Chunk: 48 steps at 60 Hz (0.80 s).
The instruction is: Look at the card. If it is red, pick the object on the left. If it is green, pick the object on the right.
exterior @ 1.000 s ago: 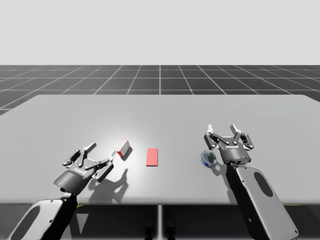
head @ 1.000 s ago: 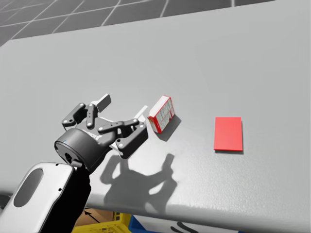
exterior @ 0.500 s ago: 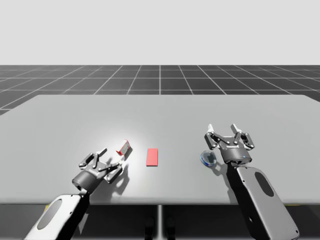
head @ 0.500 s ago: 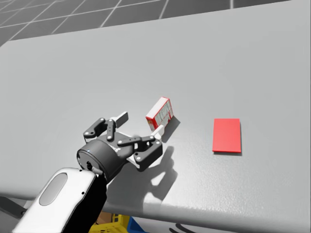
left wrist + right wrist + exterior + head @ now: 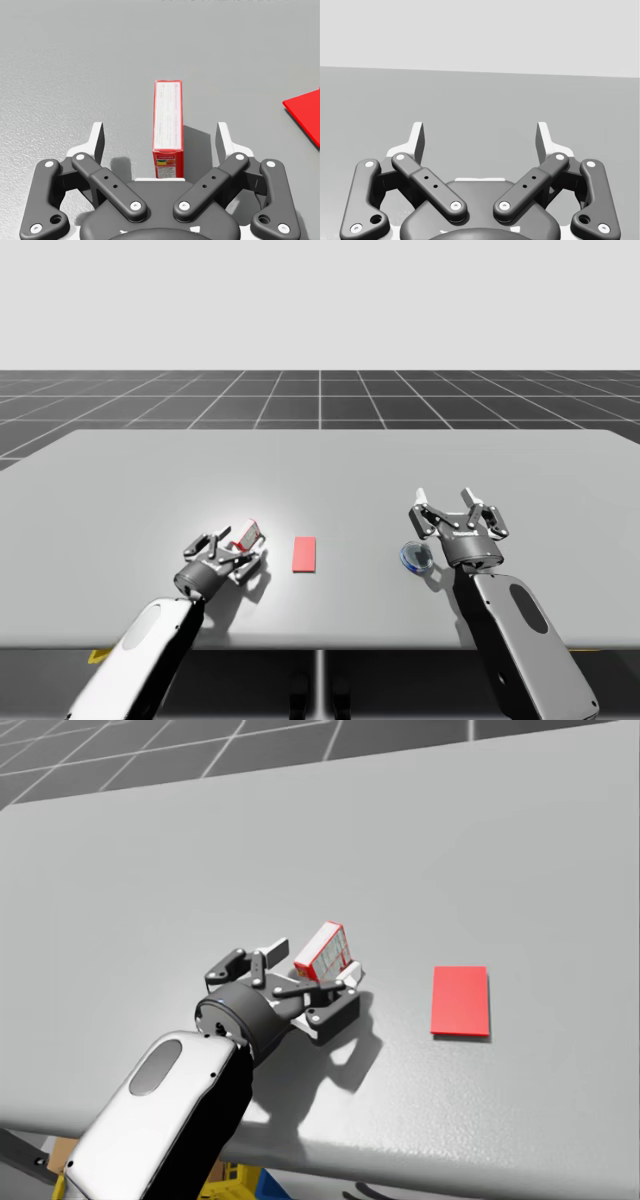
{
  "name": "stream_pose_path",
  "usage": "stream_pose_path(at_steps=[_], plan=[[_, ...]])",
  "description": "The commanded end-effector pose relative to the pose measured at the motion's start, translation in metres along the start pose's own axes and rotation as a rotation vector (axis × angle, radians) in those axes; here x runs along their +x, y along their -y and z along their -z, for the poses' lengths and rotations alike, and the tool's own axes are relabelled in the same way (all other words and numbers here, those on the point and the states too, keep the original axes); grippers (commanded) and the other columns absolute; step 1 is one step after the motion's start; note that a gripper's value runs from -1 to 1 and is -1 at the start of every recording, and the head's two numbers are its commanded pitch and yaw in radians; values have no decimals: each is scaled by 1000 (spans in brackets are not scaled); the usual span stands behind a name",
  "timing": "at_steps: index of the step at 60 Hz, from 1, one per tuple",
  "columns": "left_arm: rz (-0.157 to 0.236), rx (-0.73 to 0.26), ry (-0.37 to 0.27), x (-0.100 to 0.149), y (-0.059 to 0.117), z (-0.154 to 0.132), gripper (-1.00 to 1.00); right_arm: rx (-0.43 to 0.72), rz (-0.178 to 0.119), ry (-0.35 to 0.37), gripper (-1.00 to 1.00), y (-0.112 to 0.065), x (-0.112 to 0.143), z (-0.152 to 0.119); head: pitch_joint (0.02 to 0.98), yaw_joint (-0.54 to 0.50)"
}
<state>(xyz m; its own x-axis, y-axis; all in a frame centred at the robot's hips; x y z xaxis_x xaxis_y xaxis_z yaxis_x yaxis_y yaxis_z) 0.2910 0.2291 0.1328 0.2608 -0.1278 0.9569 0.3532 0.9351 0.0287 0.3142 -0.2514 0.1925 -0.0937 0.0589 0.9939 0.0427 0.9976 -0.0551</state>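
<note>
A red card (image 5: 304, 553) (image 5: 460, 1001) lies flat on the grey table (image 5: 320, 465). To its left stands a small red and white box (image 5: 249, 534) (image 5: 322, 949), tilted on its edge. My left gripper (image 5: 236, 551) (image 5: 314, 966) is open, and the box (image 5: 167, 120) sits between its fingers with a gap on each side. The card (image 5: 306, 113) lies beside that gripper. To the card's right a small round blue object (image 5: 414, 558) rests on the table. My right gripper (image 5: 447, 504) (image 5: 481, 135) stands open just right of it, holding nothing.
The table's front edge (image 5: 320, 648) runs close behind both hands. A dark tiled floor (image 5: 320, 395) lies beyond the far edge.
My left arm has reached forward and to the right, bringing its open fingers around the box. The right arm, box, card and blue object have stayed put.
</note>
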Motion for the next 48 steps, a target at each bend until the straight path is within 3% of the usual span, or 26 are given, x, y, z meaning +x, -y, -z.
stream_pose_path(at_steps=[1,2,7,9,11,13,26,48], plan=[[-18,-1,-9,-1,-1,10,-1000,2,2,0,-1000,0,0,0,834,307],[-20,-2,-9,-1,-1,10,-1000,2,2,0,-1000,0,0,0,833,307],[-26,-5,-15,-4,-1,10,-468,2,3,1,-1000,0,0,0,831,304],[-25,-4,-16,-5,-1,10,-83,1,4,1,-1000,0,0,0,830,304],[-24,-8,-23,-7,-2,11,904,1,4,2,-1000,0,0,0,829,304],[-24,-15,-26,-8,-2,11,1000,0,5,2,-1000,0,1,0,827,304],[-3,-31,-41,-13,1,11,1000,-1,7,3,-1000,1,1,0,790,303],[20,-37,-47,-16,5,10,1000,-2,7,2,-1000,2,1,-1,500,310]])
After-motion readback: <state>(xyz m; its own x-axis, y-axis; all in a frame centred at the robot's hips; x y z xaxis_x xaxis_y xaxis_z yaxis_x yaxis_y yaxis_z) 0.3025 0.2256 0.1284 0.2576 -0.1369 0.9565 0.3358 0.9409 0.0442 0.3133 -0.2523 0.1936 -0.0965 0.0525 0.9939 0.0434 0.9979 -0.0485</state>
